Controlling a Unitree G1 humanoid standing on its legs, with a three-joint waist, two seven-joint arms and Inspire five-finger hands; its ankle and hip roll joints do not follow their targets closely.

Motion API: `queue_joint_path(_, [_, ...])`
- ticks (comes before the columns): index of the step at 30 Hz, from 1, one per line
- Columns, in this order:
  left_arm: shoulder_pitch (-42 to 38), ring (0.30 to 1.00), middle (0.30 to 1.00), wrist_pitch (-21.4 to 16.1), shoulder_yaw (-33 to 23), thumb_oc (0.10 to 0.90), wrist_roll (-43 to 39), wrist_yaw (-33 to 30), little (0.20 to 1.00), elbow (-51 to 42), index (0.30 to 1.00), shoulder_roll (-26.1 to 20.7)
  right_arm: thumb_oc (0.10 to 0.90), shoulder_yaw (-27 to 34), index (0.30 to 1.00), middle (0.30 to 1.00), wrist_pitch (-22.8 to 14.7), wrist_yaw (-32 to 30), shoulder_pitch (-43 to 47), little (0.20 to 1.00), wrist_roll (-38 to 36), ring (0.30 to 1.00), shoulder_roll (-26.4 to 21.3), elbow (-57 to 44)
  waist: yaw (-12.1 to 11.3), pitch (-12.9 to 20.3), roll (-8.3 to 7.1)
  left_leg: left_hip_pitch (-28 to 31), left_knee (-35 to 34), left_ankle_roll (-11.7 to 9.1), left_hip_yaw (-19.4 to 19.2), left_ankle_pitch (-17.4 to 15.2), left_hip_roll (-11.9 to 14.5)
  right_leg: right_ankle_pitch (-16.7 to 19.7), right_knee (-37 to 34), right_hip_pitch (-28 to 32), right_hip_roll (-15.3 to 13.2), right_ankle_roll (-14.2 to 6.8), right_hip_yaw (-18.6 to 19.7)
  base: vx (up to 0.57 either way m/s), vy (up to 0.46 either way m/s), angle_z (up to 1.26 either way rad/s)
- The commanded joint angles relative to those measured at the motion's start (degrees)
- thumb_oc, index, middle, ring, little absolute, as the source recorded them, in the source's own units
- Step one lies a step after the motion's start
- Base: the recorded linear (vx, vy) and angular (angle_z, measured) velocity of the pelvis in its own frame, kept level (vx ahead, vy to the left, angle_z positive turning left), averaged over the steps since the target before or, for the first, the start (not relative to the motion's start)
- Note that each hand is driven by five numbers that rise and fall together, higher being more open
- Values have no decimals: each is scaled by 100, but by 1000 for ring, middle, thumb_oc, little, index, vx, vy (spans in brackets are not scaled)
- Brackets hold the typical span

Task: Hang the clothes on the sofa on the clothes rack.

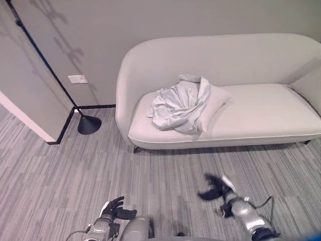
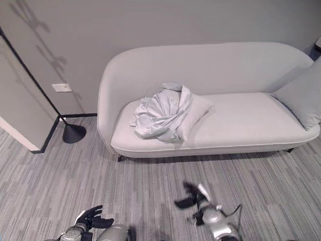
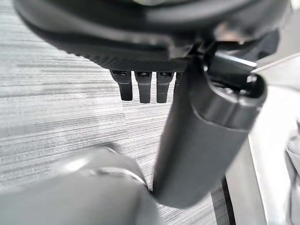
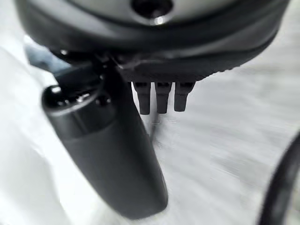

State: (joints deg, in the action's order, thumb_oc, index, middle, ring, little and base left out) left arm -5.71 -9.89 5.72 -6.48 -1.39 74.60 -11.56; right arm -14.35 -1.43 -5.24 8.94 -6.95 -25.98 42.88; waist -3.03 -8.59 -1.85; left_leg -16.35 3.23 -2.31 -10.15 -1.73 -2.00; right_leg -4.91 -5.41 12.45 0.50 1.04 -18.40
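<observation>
A crumpled pale grey garment (image 1: 176,104) lies heaped on the left part of the light sofa (image 1: 251,113), draped partly over a cushion (image 1: 213,103). The garment (image 2: 159,114) touches neither hand. My left hand (image 1: 116,209) hangs low over the carpet at the bottom left, fingers relaxed and holding nothing; its fingers (image 3: 143,86) point at bare floor. My right hand (image 1: 216,188) is raised over the carpet in front of the sofa, fingers spread and empty, with straight fingers (image 4: 161,97) in the right wrist view. A black rack pole (image 1: 45,63) leans up from a round base (image 1: 89,124) left of the sofa.
Grey striped carpet (image 1: 75,170) lies between me and the sofa. A wall corner with a black edge (image 1: 60,133) juts out at the left by the pole's base. Another cushion (image 2: 303,98) rests at the sofa's right end. A white wall socket (image 1: 77,79) sits on the wall.
</observation>
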Motion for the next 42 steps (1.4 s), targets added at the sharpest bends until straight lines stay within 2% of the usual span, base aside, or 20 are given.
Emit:
queue_joint_path(1, [717,900,900,281,582,800,348,-206,900,700,900,-132,800,577,900,900,-352,-593,192,900,390,900,-300,-481,-303,177,30,622,-823,95,367,579,-5,-60,48,219,-143,-335,161,468,100,47])
queue_joint_path(3, [763,900,900,293,601,800,494,-209,900,730,900,-147,800,828,900,900,-299,-756,97,900,549,900,-304,-607,-360,360,-47,996,-823,327,395,706,-147,-244,712,364,-349,-484,235,736,201,-3])
queue_joint_path(4, [763,900,900,295,591,800,510,-220,900,708,900,-190,800,905,900,900,-268,-807,39,900,581,900,-296,-608,-363,420,-110,1144,-820,444,399,686,-218,-92,1204,274,-500,-575,175,895,365,-26])
queue_joint_path(5, [696,900,900,286,566,800,435,-265,900,567,900,-275,800,1060,900,900,-149,-958,-56,900,646,900,-273,-535,-339,456,-207,1612,-823,700,362,422,-431,797,2890,-182,-1015,-870,101,751,371,-25])
queue_joint_path(6, [643,900,900,272,552,800,376,-304,900,441,900,-323,800,1088,900,900,-107,-1033,-62,900,678,900,-260,-577,-294,437,-200,1830,-823,805,413,278,-518,1040,3644,-479,-1230,-846,131,550,301,-29])
queue_joint_path(7, [642,900,900,273,550,800,377,-304,900,441,900,-322,800,1087,900,900,-106,-1033,-59,900,678,900,-261,-578,-282,445,-209,1813,-823,806,421,287,-528,1022,3678,-505,-1245,-841,122,291,177,-24])
queue_joint_path(8, [532,900,900,250,583,800,248,-356,900,301,900,-380,800,1187,900,900,-123,-1243,-17,900,592,900,-242,-479,-229,411,-205,1959,-823,878,457,197,-603,1313,4209,-700,-1410,-845,105,453,206,-2])
queue_joint_path(10, [269,900,900,252,912,800,166,-397,900,-71,900,-397,800,1340,900,900,-75,-1590,185,900,503,900,-206,-431,-154,422,-95,2328,-823,928,518,-100,-577,1069,4629,-1039,-1707,-863,-247,520,205,45])
queue_joint_path(11, [175,900,900,259,1124,800,287,-410,900,-168,900,-385,800,1396,900,900,-45,-1713,264,900,564,900,-254,-581,-117,390,-33,2398,-823,895,561,-153,-503,780,4447,-1208,-1599,-800,-279,181,29,58])
queue_joint_path(13, [87,900,900,252,1337,800,437,-411,900,-229,900,-342,800,1524,900,900,-23,-1848,257,900,601,900,-303,-784,-73,345,46,2408,-823,867,601,-105,-420,563,4091,-1409,-1394,-619,-310,95,-50,54])
queue_joint_path(15, [33,900,900,232,1505,800,590,-413,900,-307,900,-323,800,1648,900,900,-32,-1967,231,900,603,900,-353,-875,-21,329,97,2422,-823,827,676,-84,-360,475,3561,-1438,-1192,-606,-227,133,-101,60])
queue_joint_path(16, [-139,900,900,179,1781,800,846,-444,900,-357,900,-304,800,1994,900,900,-114,-2354,220,900,457,900,-506,-772,22,308,166,2449,-823,701,810,-115,-254,401,1967,-1417,-766,-620,177,129,-110,45])
queue_joint_path(17, [-140,900,900,179,1783,800,845,-444,900,-356,900,-302,800,1996,900,900,-115,-2354,219,900,457,900,-509,-771,18,305,177,2453,-823,699,809,-117,-243,425,1925,-1394,-749,-617,174,264,-209,67])
queue_joint_path(18, [-274,900,900,142,1716,800,782,-528,900,-374,900,-282,800,2314,900,900,-179,-2671,181,900,296,900,-592,-873,46,292,165,2462,-823,645,933,-192,-201,720,871,-1385,-670,-756,650,212,-171,66])
queue_joint_path(19, [-300,900,900,141,1624,800,688,-594,900,-301,900,-259,800,2500,900,900,-269,-2812,144,900,115,900,-584,-818,35,283,159,2491,-823,626,1010,-231,-171,1010,533,-1399,-704,-822,914,288,-238,61])
queue_joint_path(22, [-187,900,900,166,1378,800,491,-664,900,-16,900,-175,800,2771,900,900,-354,-3033,80,900,-173,900,-656,-509,29,323,117,2589,-823,569,1199,-272,-102,1436,371,-1420,-816,-871,1276,234,-240,35])
queue_joint_path(25, [120,900,900,214,1065,800,470,-674,900,434,900,-40,800,2874,900,900,-361,-3049,16,900,-169,900,-586,-557,-23,485,-17,2749,-823,443,1260,-444,5,1213,51,-1070,-788,-842,1204,320,-356,58])
queue_joint_path(29, [534,900,900,308,431,800,-155,-706,900,814,900,106,800,2928,900,900,-326,-3191,-39,900,-5,900,-536,-633,-89,600,-1,2753,-823,209,1436,-404,398,856,42,-934,-500,-649,1029,254,-437,11])
queue_joint_path(33, [612,900,900,333,737,800,233,-719,900,850,900,184,800,3201,900,900,-493,-3227,-111,900,-227,900,-850,-335,-74,638,3,2586,-823,-120,1571,-214,743,450,41,-796,-275,-481,605,154,-320,72])
queue_joint_path(42, [477,900,900,231,1395,800,427,-739,900,482,900,146,800,3001,900,900,-651,-3116,468,900,-710,900,-1628,998,6,524,100,2483,-823,-425,1398,191,1005,122,41,-637,-137,-293,252,94,-163,33])
